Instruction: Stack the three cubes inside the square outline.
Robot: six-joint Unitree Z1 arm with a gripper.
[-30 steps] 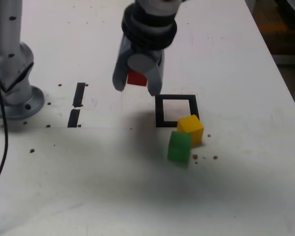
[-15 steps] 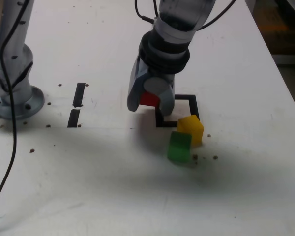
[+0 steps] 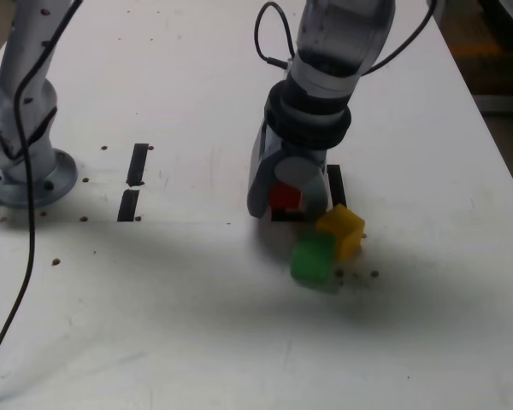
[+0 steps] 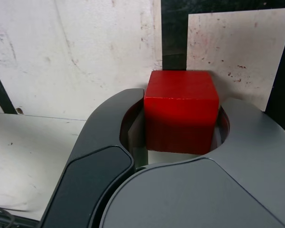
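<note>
In the exterior view, you are holding the gripper [image 3: 286, 210] just right of the middle of the frame, its fingers pointing down toward the table [image 3: 197, 325]. Your jaws are closing on the red cube [image 3: 285, 196], standing only as far apart as its width and pressing it from two opposite sides. The cube is overlapping the side of the square outline [image 3: 337, 184] nearer the exterior view's left; you cannot tell from these views whether it is touching the table.

The yellow cube [image 3: 341, 231] is sitting at the outline's lower right corner in the exterior view, turned at an angle. The green cube [image 3: 313, 258] is lying just below and to the left of it, looking slightly blurred. Two black tape strips [image 3: 138, 164] are lying left of centre, and the arm's base [image 3: 32, 179] is standing at the far left.
</note>
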